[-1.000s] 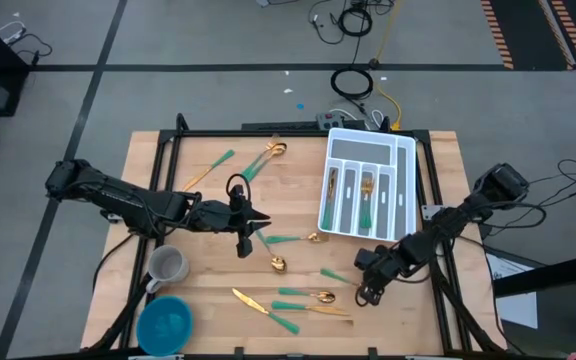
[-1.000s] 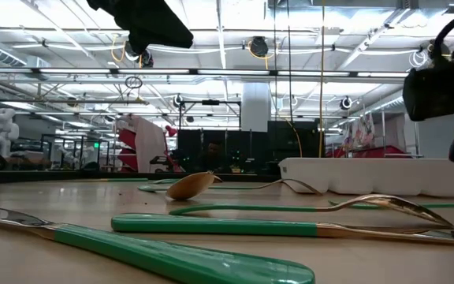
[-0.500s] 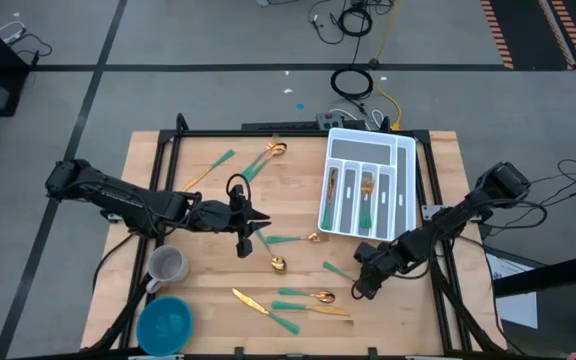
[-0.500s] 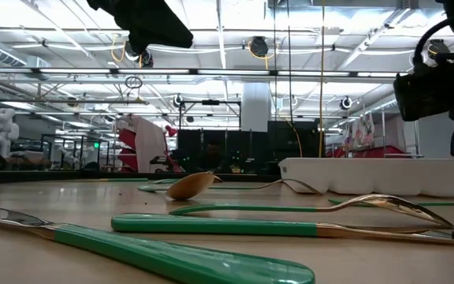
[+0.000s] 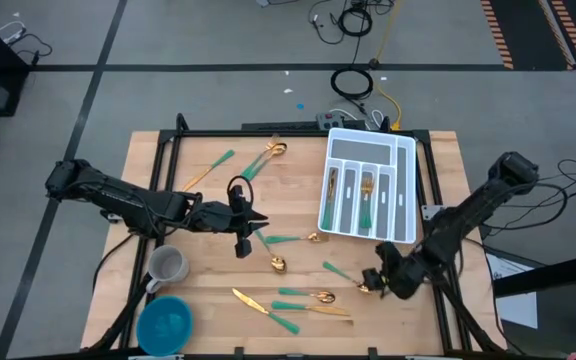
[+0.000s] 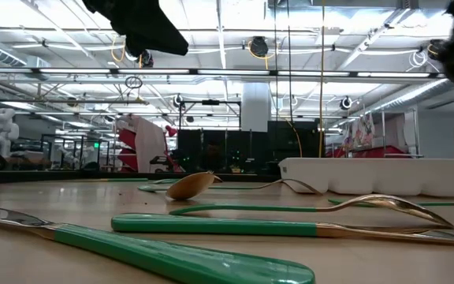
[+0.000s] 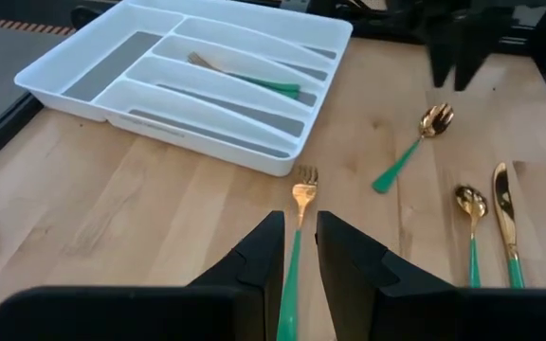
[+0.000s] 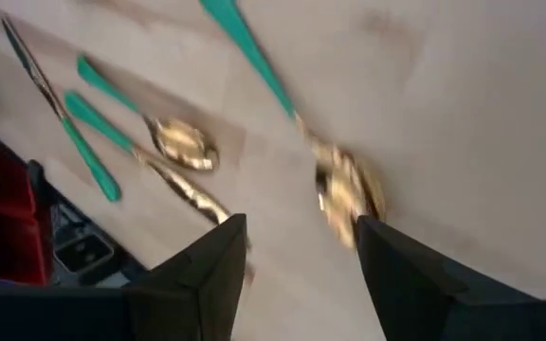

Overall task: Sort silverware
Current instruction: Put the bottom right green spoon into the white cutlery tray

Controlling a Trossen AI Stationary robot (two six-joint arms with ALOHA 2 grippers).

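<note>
Silverware with gold heads and teal-green handles lies scattered on the wooden table [image 5: 208,290]. My left gripper [image 5: 253,232] hovers above the table, its fingers [image 7: 263,260] a narrow gap apart. Through that gap shows the handle of a fork [image 7: 296,227] that lies flat below it, also seen as the fork [image 5: 293,240]. My right gripper [image 5: 376,283] stands open over the gold bowl of a spoon [image 8: 347,194], which rests on the wood with its handle [image 5: 336,270] pointing toward the table's left. The white tray [image 5: 406,150] at the back right holds a fork [image 7: 245,78] and a knife [image 5: 333,185].
A grey mug [image 5: 168,265] and a blue bowl [image 5: 165,322] stand at the near left. More silverware lies at the far left [image 5: 258,162], around a lone spoon [image 5: 278,264], and in a cluster by the near edge [image 5: 293,302].
My right gripper has opened and let go of the spoon's gold bowl. It has then risen and drawn back a little toward the table's right edge. The spoon stays lying on the table.
</note>
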